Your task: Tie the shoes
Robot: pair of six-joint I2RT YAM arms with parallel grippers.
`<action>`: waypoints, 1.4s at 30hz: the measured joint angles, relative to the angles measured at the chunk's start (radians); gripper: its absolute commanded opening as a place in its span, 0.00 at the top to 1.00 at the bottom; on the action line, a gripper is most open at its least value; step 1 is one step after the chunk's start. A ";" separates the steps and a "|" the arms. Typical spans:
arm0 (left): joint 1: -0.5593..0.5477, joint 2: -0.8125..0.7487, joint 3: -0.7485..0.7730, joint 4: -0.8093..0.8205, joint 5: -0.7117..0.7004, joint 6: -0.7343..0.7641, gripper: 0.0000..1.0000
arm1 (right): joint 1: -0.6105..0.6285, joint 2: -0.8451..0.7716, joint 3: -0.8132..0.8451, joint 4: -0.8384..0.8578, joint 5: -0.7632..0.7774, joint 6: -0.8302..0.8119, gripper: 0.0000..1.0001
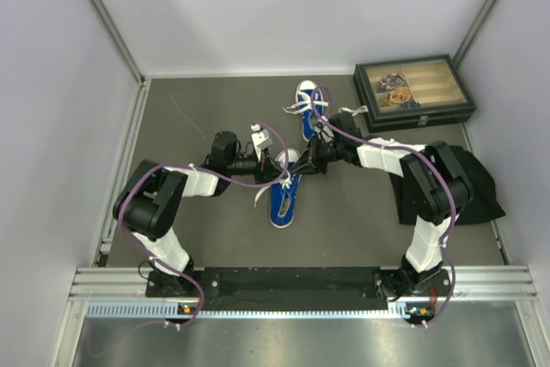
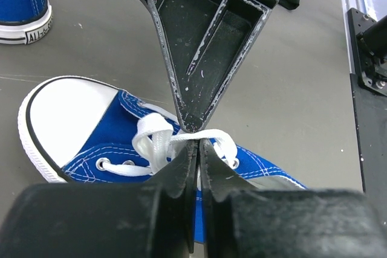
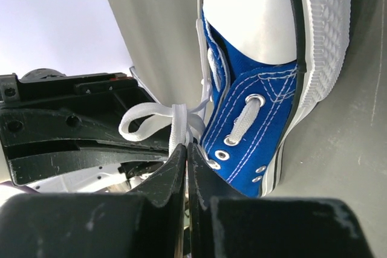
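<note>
The near blue shoe (image 1: 283, 198) lies mid-table, toe toward the far side. Both grippers meet over its laces. My left gripper (image 1: 280, 168) is shut on a white lace; in the left wrist view its tips (image 2: 198, 143) pinch the lace (image 2: 158, 143) just above the shoe (image 2: 115, 128). My right gripper (image 1: 308, 161) is shut on a lace loop; in the right wrist view its tips (image 3: 186, 147) pinch the lace (image 3: 158, 114) beside the shoe (image 3: 260, 107). The second blue shoe (image 1: 309, 109) lies farther back, its laces loose; it also shows in the left wrist view (image 2: 21, 4).
A dark glass-lidded box (image 1: 412, 92) stands at the back right. A black cloth (image 1: 477, 182) lies at the right by the right arm. The right gripper's finger (image 2: 205, 46) hangs right in front of the left wrist camera. Walls enclose the table.
</note>
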 measured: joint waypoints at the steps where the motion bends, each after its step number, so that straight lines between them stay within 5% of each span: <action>1: 0.001 0.000 0.000 -0.003 0.000 0.000 0.77 | 0.000 0.000 0.000 -0.001 0.001 -0.002 1.00; 12: 0.135 -0.184 0.019 -0.369 0.031 0.246 0.51 | 0.007 0.000 0.000 -0.035 0.022 -0.039 1.00; 19: 0.106 -0.204 0.114 -0.489 -0.017 0.282 0.36 | 0.040 0.000 0.006 -0.052 0.032 -0.054 1.00; 28: 0.034 -0.140 0.157 -0.491 -0.077 0.161 0.36 | 0.050 -0.001 0.034 -0.079 0.047 -0.072 1.00; 37: 0.010 -0.093 0.157 -0.424 -0.126 0.030 0.49 | 0.050 -0.002 0.034 -0.100 0.048 -0.088 1.00; 42: 0.016 -0.080 0.157 -0.398 -0.160 -0.031 0.38 | 0.050 -0.005 0.034 -0.105 0.050 -0.089 1.00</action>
